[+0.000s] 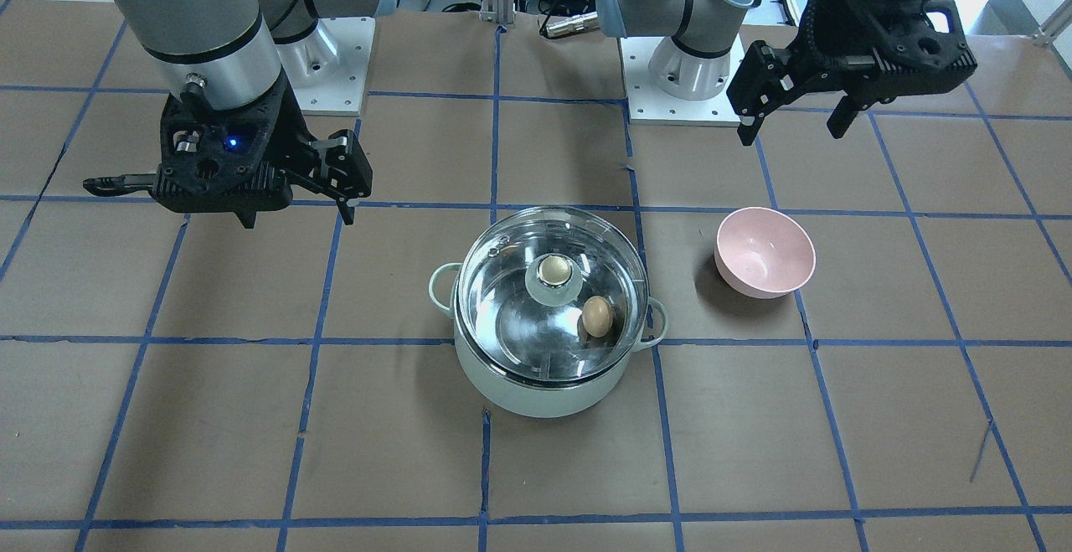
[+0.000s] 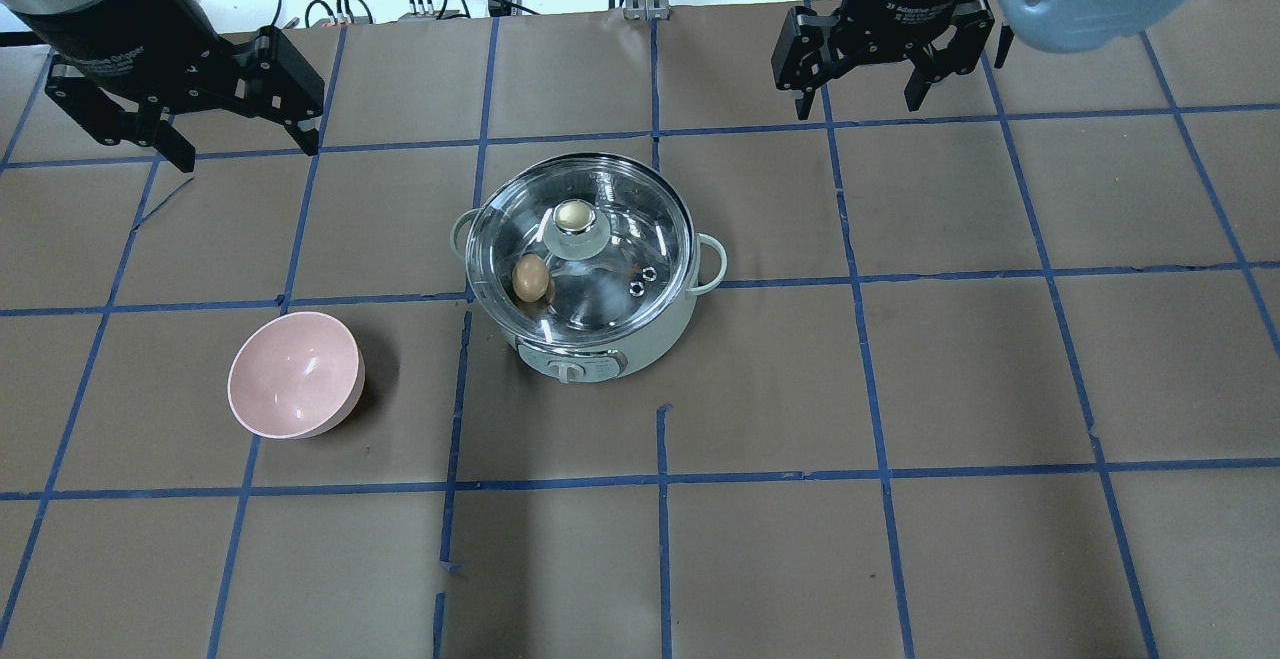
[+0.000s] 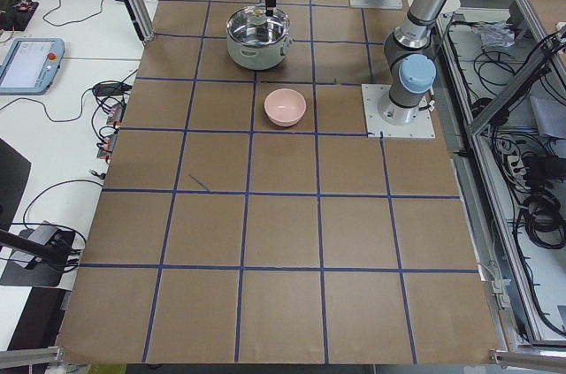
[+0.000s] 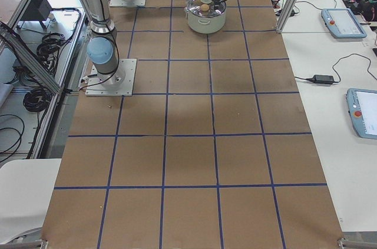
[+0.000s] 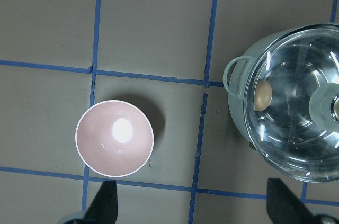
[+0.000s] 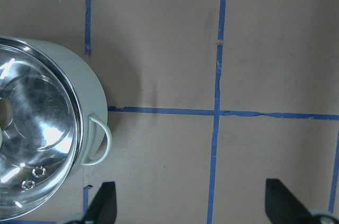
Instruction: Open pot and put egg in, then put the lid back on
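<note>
The pale mint-green pot (image 1: 536, 389) stands mid-table with the clear glass lid (image 1: 511, 330) seated on it, brass-capped knob (image 1: 553, 271) upright. The tan egg (image 1: 596, 316) lies inside on the steel bottom, seen through the glass; it also shows in the overhead view (image 2: 531, 277) and the left wrist view (image 5: 263, 95). My left gripper (image 2: 248, 151) is open and empty, raised behind the pot's left side. My right gripper (image 2: 858, 104) is open and empty, raised behind its right. Neither touches the pot (image 2: 640, 349) or lid (image 2: 620, 239).
A pink bowl (image 2: 295, 374) sits empty to the left of the pot, also under the left wrist camera (image 5: 114, 137). The table is brown paper with a blue tape grid. The arm bases (image 1: 687, 74) stand at the robot's edge.
</note>
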Available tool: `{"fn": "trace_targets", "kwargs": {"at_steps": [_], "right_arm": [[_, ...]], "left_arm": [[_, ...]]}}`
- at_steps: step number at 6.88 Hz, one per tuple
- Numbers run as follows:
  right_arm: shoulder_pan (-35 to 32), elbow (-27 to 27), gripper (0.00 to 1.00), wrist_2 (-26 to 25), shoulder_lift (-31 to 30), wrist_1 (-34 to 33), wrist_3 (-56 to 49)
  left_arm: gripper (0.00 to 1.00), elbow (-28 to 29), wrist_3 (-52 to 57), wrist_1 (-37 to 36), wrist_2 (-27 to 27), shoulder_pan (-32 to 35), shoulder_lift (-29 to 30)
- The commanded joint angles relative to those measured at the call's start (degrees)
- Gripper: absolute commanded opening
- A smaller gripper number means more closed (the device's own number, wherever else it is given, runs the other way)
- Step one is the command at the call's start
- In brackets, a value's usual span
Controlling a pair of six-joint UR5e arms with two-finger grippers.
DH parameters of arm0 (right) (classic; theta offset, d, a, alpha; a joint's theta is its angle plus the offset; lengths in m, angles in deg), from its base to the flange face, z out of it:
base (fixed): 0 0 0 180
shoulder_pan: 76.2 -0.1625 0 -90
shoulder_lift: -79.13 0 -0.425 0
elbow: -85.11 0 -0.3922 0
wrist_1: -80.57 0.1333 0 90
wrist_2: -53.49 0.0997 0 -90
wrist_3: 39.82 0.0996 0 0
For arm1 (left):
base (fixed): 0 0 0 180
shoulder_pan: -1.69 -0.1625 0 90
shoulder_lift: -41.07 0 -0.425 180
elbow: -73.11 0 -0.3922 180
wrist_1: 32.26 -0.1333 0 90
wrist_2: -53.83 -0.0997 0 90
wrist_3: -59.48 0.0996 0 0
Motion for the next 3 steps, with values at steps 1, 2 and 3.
{"fn": "trace_targets", "kwargs": {"at_steps": [1,2,3], "right_arm": [[0.00,0.00,1.00,0.00,0.04,-0.06,0.00],[0.00,0.00,1.00,0.00,0.04,-0.06,0.09],[0.00,0.00,1.00,0.00,0.04,-0.06,0.09]], "left_arm": [[1.00,-0.34,-0.11,0.74,0.13,-0.07,-0.16],[1.00,-0.43,-0.02,0.66,0.04,-0.25,-0.24],[1.00,-0.35,-0.02,0.39,0.30,-0.25,-0.16]]}}
